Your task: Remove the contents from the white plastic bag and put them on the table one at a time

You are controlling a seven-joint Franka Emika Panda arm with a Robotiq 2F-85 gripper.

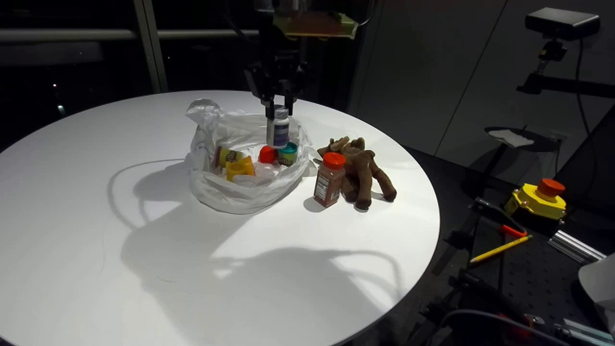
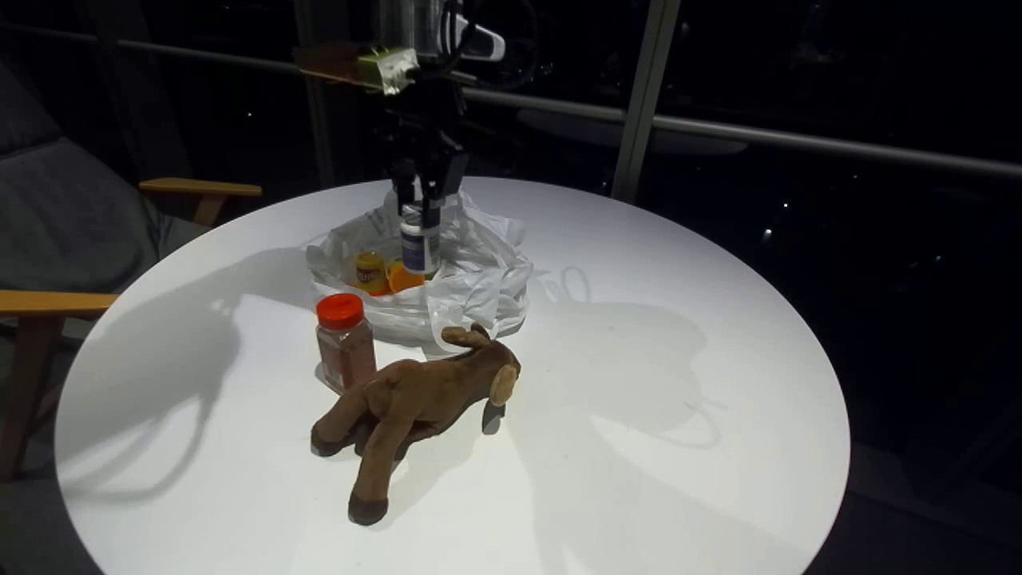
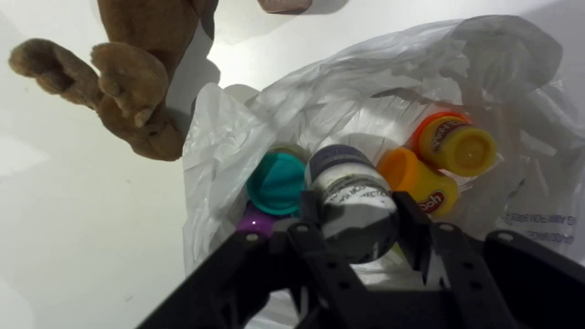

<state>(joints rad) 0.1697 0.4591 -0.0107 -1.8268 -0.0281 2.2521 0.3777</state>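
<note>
1. Clearly, the white plastic bag (image 1: 240,197) gapes far back on the desk (image 1: 72,269), Play-Doh tubs (image 3: 457,148) inside.
2. Above it, jaws partway together clasp a pill bottle (image 1: 278,133) by its cap.
3. In an exterior view, right of the bag: orange-capped spice jar (image 1: 329,185), brown plush animal (image 1: 363,168).

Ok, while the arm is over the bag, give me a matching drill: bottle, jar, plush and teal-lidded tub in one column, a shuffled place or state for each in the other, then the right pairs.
Things
1. Bottle
2. Jar
3. Plush
4. Teal-lidded tub

Places and states
A. Brown, on the table
B. In the bag, outside the grip
C. Held by the gripper
D. Upright on the table, topped in red-orange

Pairs: 1-C; 2-D; 3-A; 4-B
</note>
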